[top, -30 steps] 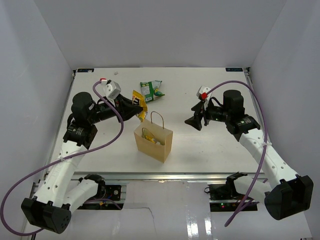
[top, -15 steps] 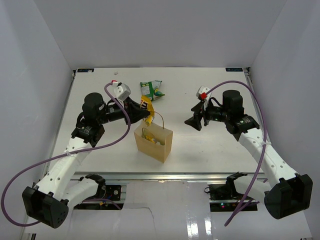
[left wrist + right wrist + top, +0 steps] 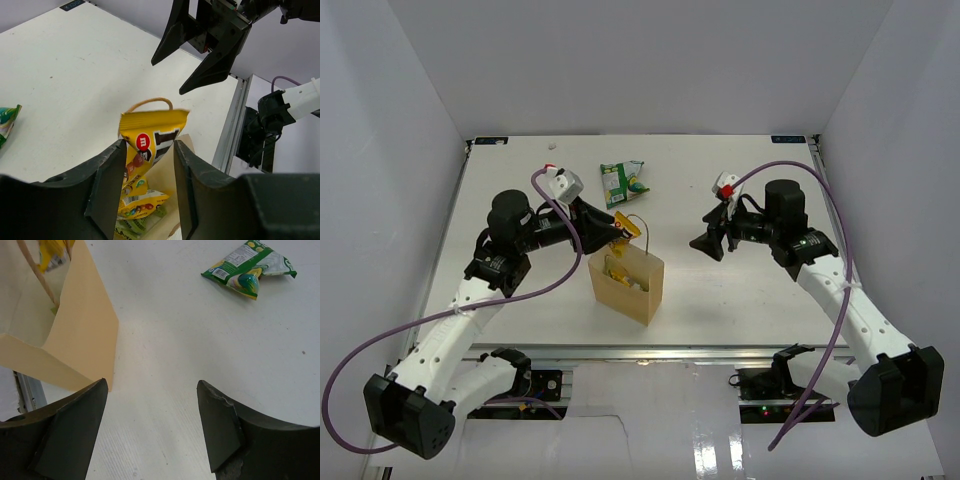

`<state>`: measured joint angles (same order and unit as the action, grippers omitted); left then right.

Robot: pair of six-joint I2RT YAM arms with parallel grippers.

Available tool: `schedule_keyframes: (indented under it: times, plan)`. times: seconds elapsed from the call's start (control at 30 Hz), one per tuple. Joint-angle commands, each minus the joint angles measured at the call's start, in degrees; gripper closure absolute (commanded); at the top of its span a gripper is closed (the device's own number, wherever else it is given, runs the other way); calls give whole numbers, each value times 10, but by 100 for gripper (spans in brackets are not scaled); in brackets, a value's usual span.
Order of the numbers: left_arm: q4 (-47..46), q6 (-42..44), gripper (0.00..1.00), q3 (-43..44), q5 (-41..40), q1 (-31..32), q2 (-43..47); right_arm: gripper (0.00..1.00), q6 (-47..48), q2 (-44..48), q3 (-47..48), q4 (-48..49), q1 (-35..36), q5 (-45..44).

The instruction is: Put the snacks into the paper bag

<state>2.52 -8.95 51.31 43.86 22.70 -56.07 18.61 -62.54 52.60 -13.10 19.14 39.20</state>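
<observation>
**A:** Hovering right over the mouth of the paper bag with the left pincer. Yellow packet on end between the jaws, brown lettering facing up, just at the rim.

**B:** Looks like the drop itself. Best done by staying square over the opening, keeping clear of the loop handle just behind, and letting go fully so nothing snags on a pad.

**A:** Worth minding the packets inside too: yellow and green, lying low in the bag. Room enough above, by the look of it.

**B:** And the grip?

**A:** Parted to about the packet's width, one jaw each side. Letting go. Slightly blurred up top, so possibly slipping.

**B:** Right pincer?

**A:** Spread wide, holding nothing, touching nothing. Hanging above the bare table, to the right of the bag.

**B:** Leaves the green-and-white bag lying flat toward the far edge, apart from the paper bag. Probably next in line.
</observation>
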Motion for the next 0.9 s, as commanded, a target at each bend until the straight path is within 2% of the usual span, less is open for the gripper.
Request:
schedule_keyframes:
  times: [0.0,0.33,0.4,0.47,0.5,0.53,0.57,0.63,0.67,0.7,0.73,0.77,0.8,0.87]
  plan:
    - [-2,-1,46,1,-10,2,18,22,10,-9,12,23,-2,9]
    - [18,2,45,28,-34,3,34,22,1,-37,30,37,-2,24]
    - [33,-3,45,40,-60,2,49,23,-27,-58,35,61,-2,18]
    - [49,-24,47,49,-129,2,62,22,-90,-85,51,83,2,-17]
    - [69,-38,48,51,-162,2,80,21,-110,-127,64,91,15,-43]
    - [84,-58,45,52,-241,2,89,18,-130,-157,106,86,24,-118]
    - [99,-99,41,54,-279,2,98,18,-175,-190,137,73,29,-152]
    - [144,-134,31,55,-340,2,132,18,-230,-317,219,1,39,-224]
    - [157,-164,23,53,-382,2,144,18,-269,-361,323,-34,41,-232]
    - [176,-177,22,45,-400,2,155,18,-277,-458,381,-69,41,-227]
    - [182,-186,21,40,-411,2,181,17,-283,-504,437,-119,41,-204]
    - [187,-198,20,35,-430,2,192,17,-290,-541,517,-123,42,-194]
    - [197,-220,19,21,-444,2,204,16,-290,-587,537,-113,47,-189]
    - [206,-237,18,10,-454,2,231,13,-281,-622,590,-77,54,-180]
